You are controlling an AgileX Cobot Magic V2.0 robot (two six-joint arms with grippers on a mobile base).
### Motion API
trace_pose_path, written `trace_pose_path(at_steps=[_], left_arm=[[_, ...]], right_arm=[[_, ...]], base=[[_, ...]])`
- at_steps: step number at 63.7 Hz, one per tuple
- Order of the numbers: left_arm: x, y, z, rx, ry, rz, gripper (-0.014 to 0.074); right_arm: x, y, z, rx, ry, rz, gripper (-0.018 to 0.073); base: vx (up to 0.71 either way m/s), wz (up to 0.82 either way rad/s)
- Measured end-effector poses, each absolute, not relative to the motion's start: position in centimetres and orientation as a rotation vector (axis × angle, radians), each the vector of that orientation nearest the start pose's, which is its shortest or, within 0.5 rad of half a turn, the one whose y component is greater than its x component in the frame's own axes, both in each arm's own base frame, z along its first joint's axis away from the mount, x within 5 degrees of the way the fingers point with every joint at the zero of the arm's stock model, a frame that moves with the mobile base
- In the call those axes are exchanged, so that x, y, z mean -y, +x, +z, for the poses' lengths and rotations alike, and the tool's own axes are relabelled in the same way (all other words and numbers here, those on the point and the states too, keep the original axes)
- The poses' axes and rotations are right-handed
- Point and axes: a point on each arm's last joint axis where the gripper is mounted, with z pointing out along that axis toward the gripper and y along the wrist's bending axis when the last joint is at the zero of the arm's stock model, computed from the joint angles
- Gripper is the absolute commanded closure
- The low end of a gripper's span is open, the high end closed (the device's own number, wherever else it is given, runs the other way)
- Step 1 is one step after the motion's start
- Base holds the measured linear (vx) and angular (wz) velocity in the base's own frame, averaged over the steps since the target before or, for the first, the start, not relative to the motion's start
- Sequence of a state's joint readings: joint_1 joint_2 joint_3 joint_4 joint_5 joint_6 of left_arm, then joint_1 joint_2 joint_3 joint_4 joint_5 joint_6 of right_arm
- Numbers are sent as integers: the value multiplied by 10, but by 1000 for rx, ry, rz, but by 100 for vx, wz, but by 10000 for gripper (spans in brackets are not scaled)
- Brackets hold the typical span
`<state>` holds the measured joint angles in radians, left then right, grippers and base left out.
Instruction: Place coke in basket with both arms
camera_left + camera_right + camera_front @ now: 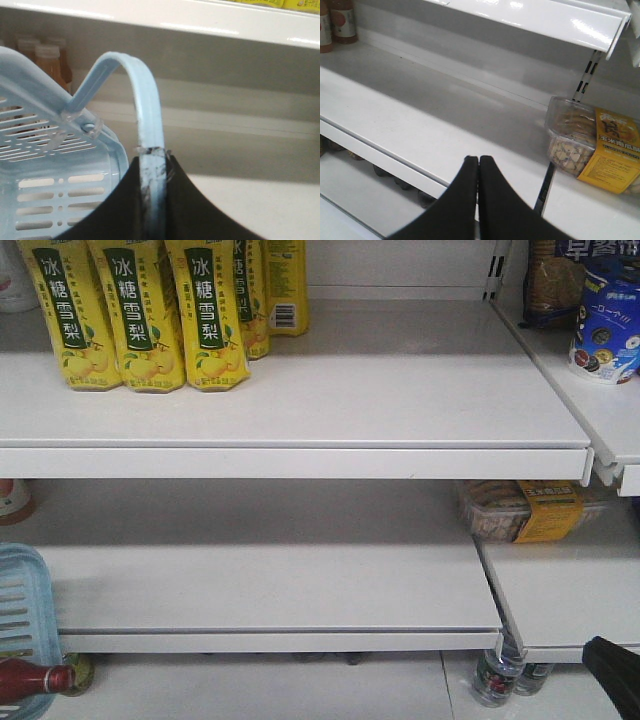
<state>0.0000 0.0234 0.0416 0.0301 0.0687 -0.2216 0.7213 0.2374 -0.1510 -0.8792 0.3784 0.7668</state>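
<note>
The light blue basket [22,612] shows at the lower left of the front view. The coke [30,681] lies on its side at the basket's lower edge, red cap pointing right; whether it rests fully inside I cannot tell. In the left wrist view my left gripper [152,158] is shut on the basket's thin loop handle [146,102], and the slotted basket wall [45,192] hangs to its left. My right gripper [478,159] is shut on nothing, above the front of the lower shelf [420,130]. A black part of the right arm [612,672] shows at the bottom right.
Yellow pear-drink cartons [140,310] stand on the upper shelf [300,455]. A clear snack box with a yellow label [587,147] sits on the lower right shelf. Orange bottles [50,60] stand behind the basket. Small bottles [497,677] sit under the lower shelf edge.
</note>
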Motion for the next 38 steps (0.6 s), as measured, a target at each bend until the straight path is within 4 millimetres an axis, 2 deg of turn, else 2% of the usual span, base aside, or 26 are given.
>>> trace_pose_path(at_steps=[14, 38], left_arm=[[0, 58, 198, -1536, -135, -138, 603], [0, 58, 198, -1535, -138, -141, 603]], right_arm=[[-27, 70, 228, -1738, -512, 197, 568], [-27, 70, 228, -1738, -512, 197, 568]], base=[[0, 0], [0, 0]])
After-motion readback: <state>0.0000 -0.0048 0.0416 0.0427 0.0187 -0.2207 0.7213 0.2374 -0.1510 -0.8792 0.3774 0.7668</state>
